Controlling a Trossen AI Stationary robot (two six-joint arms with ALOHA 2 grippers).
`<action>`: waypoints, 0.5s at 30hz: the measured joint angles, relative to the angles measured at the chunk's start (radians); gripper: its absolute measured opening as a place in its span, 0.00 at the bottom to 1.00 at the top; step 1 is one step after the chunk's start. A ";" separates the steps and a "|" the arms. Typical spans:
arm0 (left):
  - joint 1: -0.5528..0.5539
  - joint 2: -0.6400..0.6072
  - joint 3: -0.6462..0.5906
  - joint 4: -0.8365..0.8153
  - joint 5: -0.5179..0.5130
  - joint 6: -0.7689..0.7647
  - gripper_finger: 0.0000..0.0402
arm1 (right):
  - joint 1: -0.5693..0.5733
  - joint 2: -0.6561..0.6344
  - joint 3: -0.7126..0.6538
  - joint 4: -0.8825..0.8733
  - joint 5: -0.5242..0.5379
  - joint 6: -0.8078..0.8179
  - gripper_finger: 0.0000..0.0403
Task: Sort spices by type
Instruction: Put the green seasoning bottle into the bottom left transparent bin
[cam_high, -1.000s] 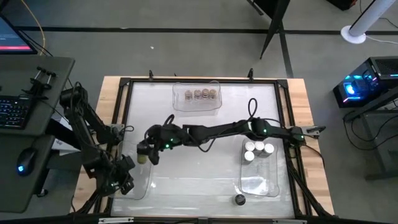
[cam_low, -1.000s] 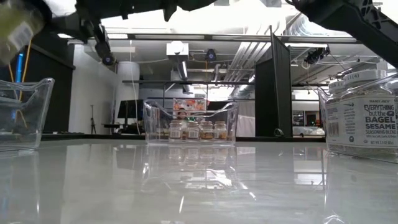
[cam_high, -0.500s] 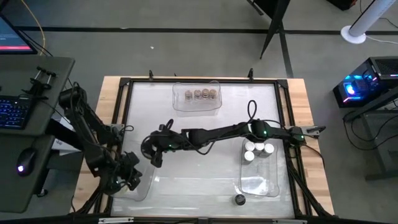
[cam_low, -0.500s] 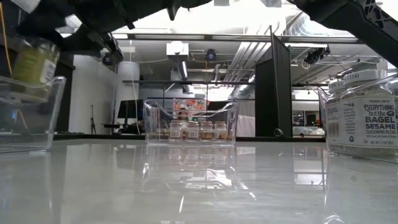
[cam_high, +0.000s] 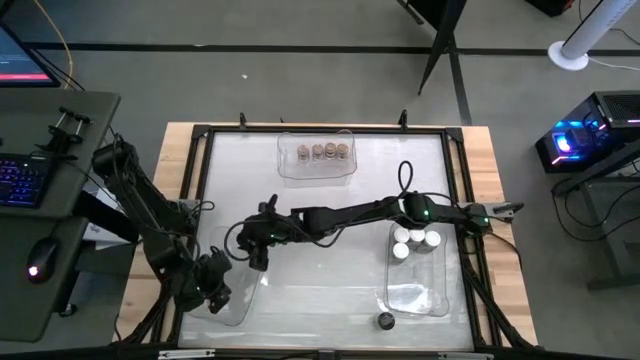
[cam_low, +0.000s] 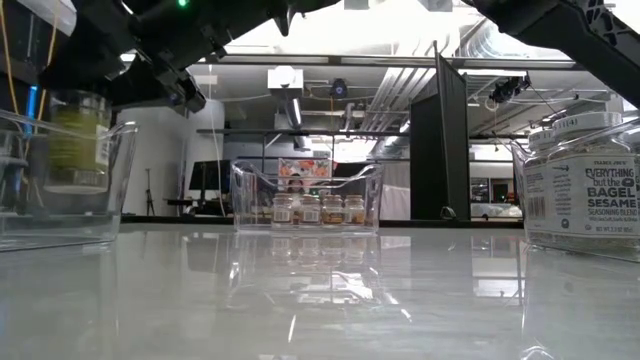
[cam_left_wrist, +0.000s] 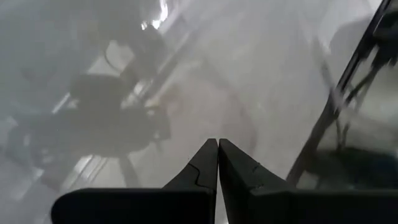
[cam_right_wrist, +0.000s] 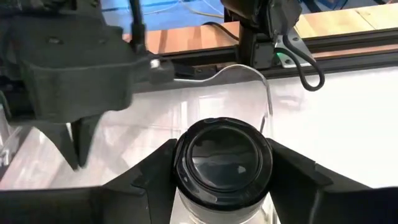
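Note:
My right gripper (cam_high: 258, 250) reaches across to the table's left and is shut on a spice jar (cam_low: 75, 140) with a black lid and yellow-green contents. The jar hangs upright inside the near-left clear bin (cam_high: 240, 297). My left gripper (cam_high: 215, 283) is shut inside that bin; the right wrist view shows the left gripper (cam_right_wrist: 74, 149) pointing down. Several tan-lidded jars (cam_high: 318, 152) stand in the far bin. Four white-lidded jars (cam_high: 415, 243) stand in the right bin. One black-lidded jar (cam_high: 386, 320) stands on the table near the near edge. My right gripper pinches the jar just under its black lid (cam_right_wrist: 222, 158), one finger (cam_right_wrist: 155, 177) on either side, coming from above and slanting from the table's right. The jar is upright, within the bin's walls (cam_low: 120, 190), its bottom above the bin's floor. My left gripper's shut fingers (cam_left_wrist: 208, 162) are inside the bin, clear of its left wall; whether they push the bin, I cannot tell.
The table's raised black frame (cam_high: 200, 200) runs round the white top. A large seasoning jar (cam_low: 580, 185) looms at the right of the low view. Bare table lies between the three bins (cam_high: 320, 280). A desk with keyboard and mouse (cam_high: 30, 180) stands beyond the left edge.
My right gripper has come down and shifted slightly toward the right, lowering the jar from above the bin's rim to inside its walls. My left gripper has moved toward the table's right and near edge, and the near-left bin has slid right along the table with it.

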 joint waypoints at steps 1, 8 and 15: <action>-0.008 0.008 0.000 0.006 0.026 0.000 0.00 | 0.000 0.000 0.000 -0.001 0.000 -0.008 0.49; -0.026 0.078 0.000 0.188 0.151 0.071 0.00 | 0.000 -0.002 0.000 -0.003 -0.038 -0.018 0.49; 0.016 0.164 0.003 0.391 0.169 0.150 0.00 | 0.003 -0.002 0.000 -0.005 -0.104 -0.051 0.49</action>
